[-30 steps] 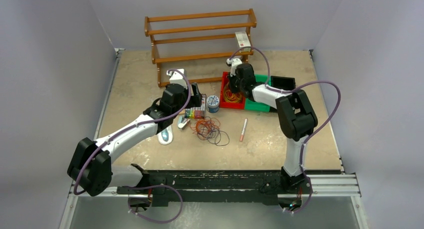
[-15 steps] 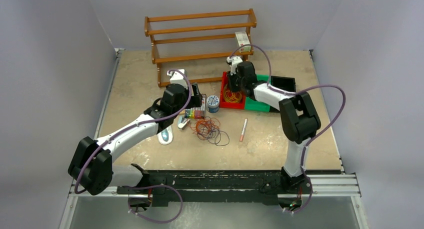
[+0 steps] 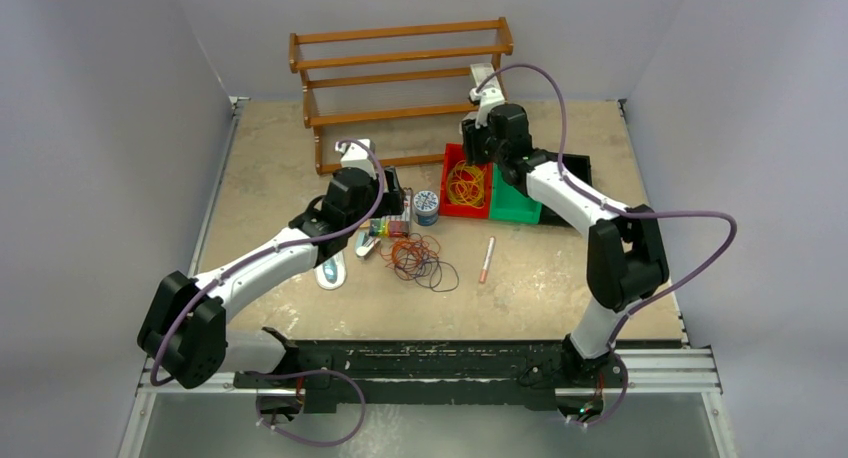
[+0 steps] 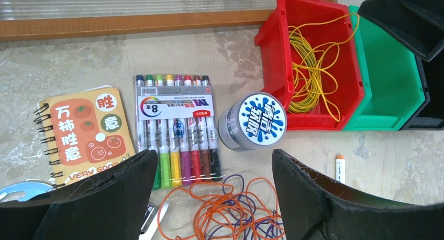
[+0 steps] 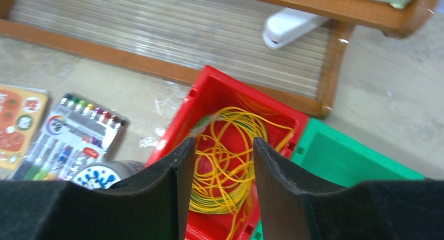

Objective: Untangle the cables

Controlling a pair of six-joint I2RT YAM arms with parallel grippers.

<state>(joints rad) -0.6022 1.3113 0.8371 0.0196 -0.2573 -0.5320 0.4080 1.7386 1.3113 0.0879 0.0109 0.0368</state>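
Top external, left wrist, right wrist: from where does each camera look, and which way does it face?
Top external: above and behind the bases, looking down and forward over the table; left arm and right arm show.
Left wrist: on the left arm, looking down past the open left claw at the marker pack and orange-purple cables.
Right wrist: on the right arm, looking down past the open right claw into the red bin.
Shared: both wrist views show red bin, yellow cables, marker pack, round tin.

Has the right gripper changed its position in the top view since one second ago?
Yes. The right gripper has moved from above the middle of the red bin toward the bin's far edge, nearer the wooden rack.
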